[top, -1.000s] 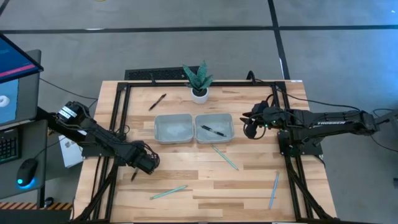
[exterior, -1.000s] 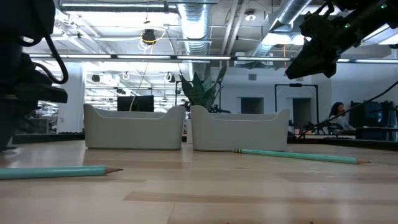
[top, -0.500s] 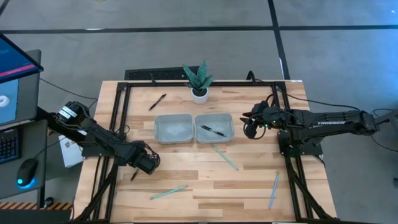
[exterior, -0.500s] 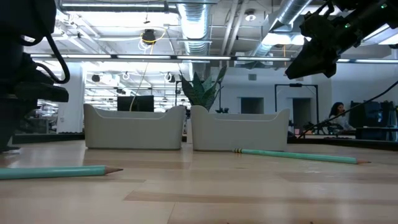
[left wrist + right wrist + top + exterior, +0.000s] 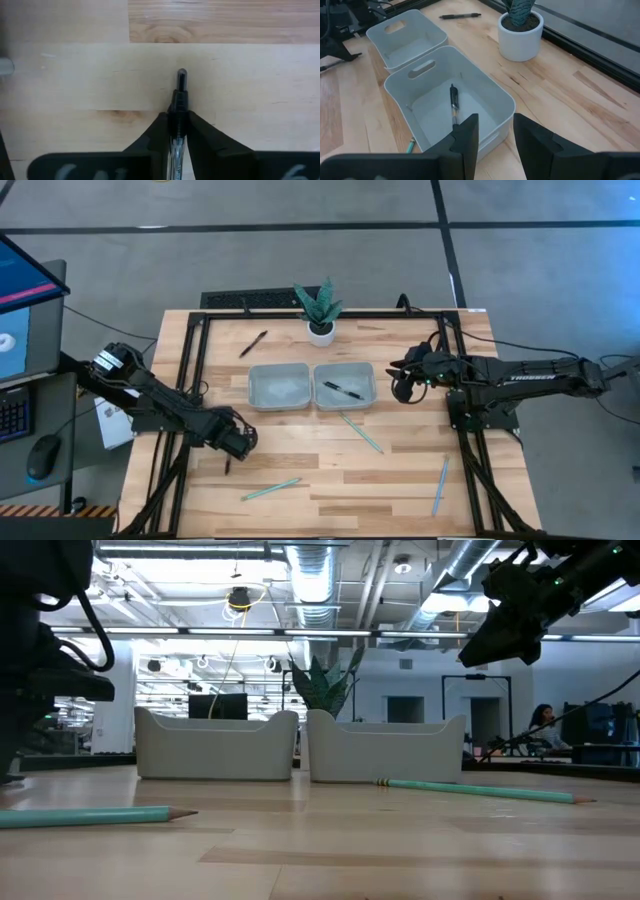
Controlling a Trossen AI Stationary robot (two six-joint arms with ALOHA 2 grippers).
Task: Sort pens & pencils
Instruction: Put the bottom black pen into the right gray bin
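1. The wooden worktop [image 5: 400,480] carries two grey trays side by side; the right tray [image 5: 345,386] holds one pen [image 5: 342,389], the left tray [image 5: 278,386] looks empty, and a potted plant [image 5: 319,310] stands behind them
2. The left gripper [image 5: 236,442] is down at the worktop's left front, its fingers [image 5: 159,131] clenched around a dark pen [image 5: 179,107] that lies flat on the wood, tip poking out ahead
3. To do this step well, I judge it should lift straight up so the pen does not swivel, then carry it to the right tray, where the other pen lies
4. Another pen [image 5: 253,343] lies behind the left tray; three pencils remain on the wood: one [image 5: 271,489] front left, one [image 5: 360,432] just before the right tray, one [image 5: 440,484] front right
5. The right gripper [image 5: 403,383] hovers beside the right tray, fingers [image 5: 466,136] parted and empty
6. Against a second ago, the left fingers have closed on the pen; the pen has swivelled a little
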